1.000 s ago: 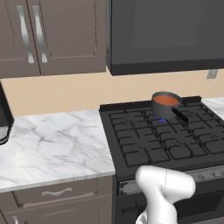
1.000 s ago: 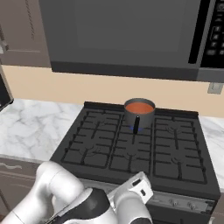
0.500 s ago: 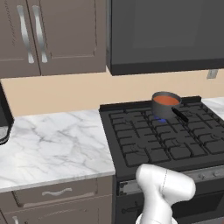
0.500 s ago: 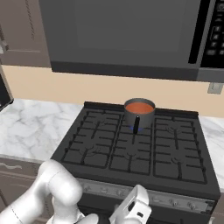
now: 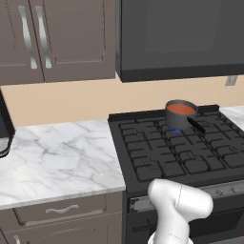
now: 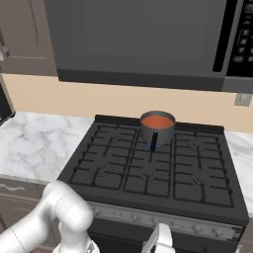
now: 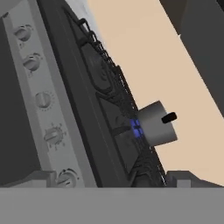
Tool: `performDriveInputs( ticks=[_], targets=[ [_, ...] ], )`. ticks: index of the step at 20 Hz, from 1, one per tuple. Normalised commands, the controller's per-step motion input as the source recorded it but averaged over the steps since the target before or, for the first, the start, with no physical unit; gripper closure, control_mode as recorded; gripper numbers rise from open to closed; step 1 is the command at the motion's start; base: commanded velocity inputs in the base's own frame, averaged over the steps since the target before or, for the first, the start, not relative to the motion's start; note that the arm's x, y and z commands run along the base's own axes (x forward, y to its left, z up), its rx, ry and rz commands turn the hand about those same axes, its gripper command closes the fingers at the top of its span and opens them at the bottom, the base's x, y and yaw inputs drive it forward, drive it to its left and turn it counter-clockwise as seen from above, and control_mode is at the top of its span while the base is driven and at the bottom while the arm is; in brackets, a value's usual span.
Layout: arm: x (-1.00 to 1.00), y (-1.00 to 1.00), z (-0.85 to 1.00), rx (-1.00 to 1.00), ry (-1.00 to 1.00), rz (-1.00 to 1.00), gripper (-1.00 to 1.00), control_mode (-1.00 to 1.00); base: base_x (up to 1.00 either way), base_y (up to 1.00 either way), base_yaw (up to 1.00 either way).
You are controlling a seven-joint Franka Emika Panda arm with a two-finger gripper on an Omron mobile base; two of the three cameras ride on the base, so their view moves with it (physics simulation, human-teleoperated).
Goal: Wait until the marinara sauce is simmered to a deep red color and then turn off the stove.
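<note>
A small dark grey saucepan is sitting on the back burner of the wide black gas stove, over a blue flame, holding orange-red marinara sauce that is probably still cooking. The white arm's two-finger gripper is hanging low at the stove front, jaws spread and holding nothing, seemingly waiting near the silvery strip of knobs. The sauce isn't looking deep red yet.

Stove: matt black grates, brushed silvery knob strip; pan dull grey metal; sauce smooth; counter glossy veined marble; cabinets matt woodgrain.
</note>
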Motion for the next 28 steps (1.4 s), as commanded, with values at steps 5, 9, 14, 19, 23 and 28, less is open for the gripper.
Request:
performDriveInputs(
  ticks=[5,9,14,19,23,28],
  targets=[
    [0.37,-0.05,-0.18,-0.05,-0.05,0.01,-1.00,-1.00,0.00,0.00,0.00],
    [0.29,-0.21,-0.01,0.00,-0.03,0.00,-1.00,-1.00,0.00,0.00,0.00],
    [0.03,-0.52,-0.14,0.00,-0.03,0.00,-1.00,-1.00,0.00,0.00,0.00],
    [0.00,-0.46,-0.29,-0.01,-0.03,0.00,-1.00,-1.00,0.00,0.00,0.00],
    [0.05,-0.27,-0.37,-0.05,-0.03,0.00,-1.00,-1.00,0.00,0.00,0.00],
    [0.05,-0.08,-0.31,-0.04,-0.06,0.00,-1.00,-1.00,0.00,0.00,0.00]
  ],
)
